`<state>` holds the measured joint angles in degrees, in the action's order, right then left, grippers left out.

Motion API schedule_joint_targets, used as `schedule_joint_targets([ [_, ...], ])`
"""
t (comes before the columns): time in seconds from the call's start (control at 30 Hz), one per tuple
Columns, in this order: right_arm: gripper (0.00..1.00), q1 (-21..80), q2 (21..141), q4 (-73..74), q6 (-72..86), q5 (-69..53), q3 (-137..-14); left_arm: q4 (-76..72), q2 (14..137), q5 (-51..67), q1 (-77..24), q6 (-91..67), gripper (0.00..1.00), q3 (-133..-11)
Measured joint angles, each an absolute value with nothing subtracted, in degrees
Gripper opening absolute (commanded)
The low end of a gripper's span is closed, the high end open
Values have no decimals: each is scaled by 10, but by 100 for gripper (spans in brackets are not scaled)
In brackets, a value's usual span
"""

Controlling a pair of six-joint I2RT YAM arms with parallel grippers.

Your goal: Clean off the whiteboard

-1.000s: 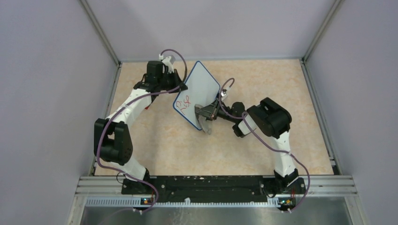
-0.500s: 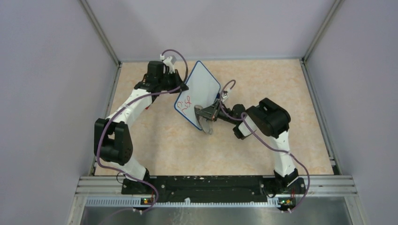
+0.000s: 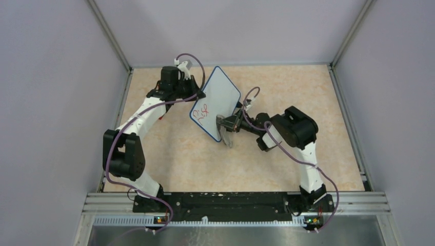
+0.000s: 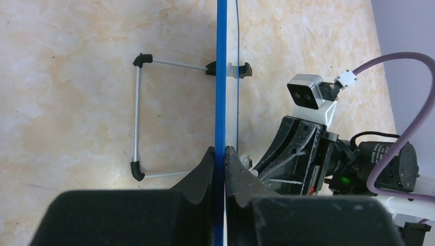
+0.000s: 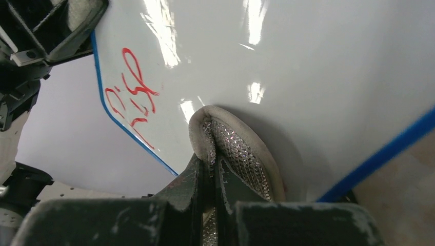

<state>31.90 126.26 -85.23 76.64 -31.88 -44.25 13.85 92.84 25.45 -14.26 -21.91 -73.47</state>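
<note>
The whiteboard [image 3: 218,100], white with a thin blue frame, stands tilted on edge at the table's back middle. Red handwriting [image 3: 203,111] sits near its lower left corner and shows in the right wrist view [image 5: 134,95]. My left gripper [image 3: 196,92] is shut on the board's blue edge [image 4: 221,77]; in the left wrist view the jaws pinch the frame. My right gripper [image 3: 229,123] is shut on a grey sparkly cloth [image 5: 236,154], folded and pressed against the white surface [image 5: 287,66] right of the writing. The cloth also shows in the top view [image 3: 224,132].
The board's wire stand with black feet [image 4: 137,115] rests on the beige table [image 3: 287,87] behind the board. Grey walls with metal rails enclose the table on the left, back and right. The right arm's camera [image 4: 308,95] is close beside the board.
My right gripper and the cloth have barely moved along the board. The left arm and the board have barely moved. The red writing looks unchanged.
</note>
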Motion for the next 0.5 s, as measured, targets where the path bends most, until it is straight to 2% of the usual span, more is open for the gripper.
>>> schedule_joint_targets([
  [0.27,0,365,1251,-826,733,-352,-538,138,928,248,-136,-215,0,-735],
  [0.5,0,353,1261,-866,763,-345,-510,140,928,255,-140,-217,0,-735],
])
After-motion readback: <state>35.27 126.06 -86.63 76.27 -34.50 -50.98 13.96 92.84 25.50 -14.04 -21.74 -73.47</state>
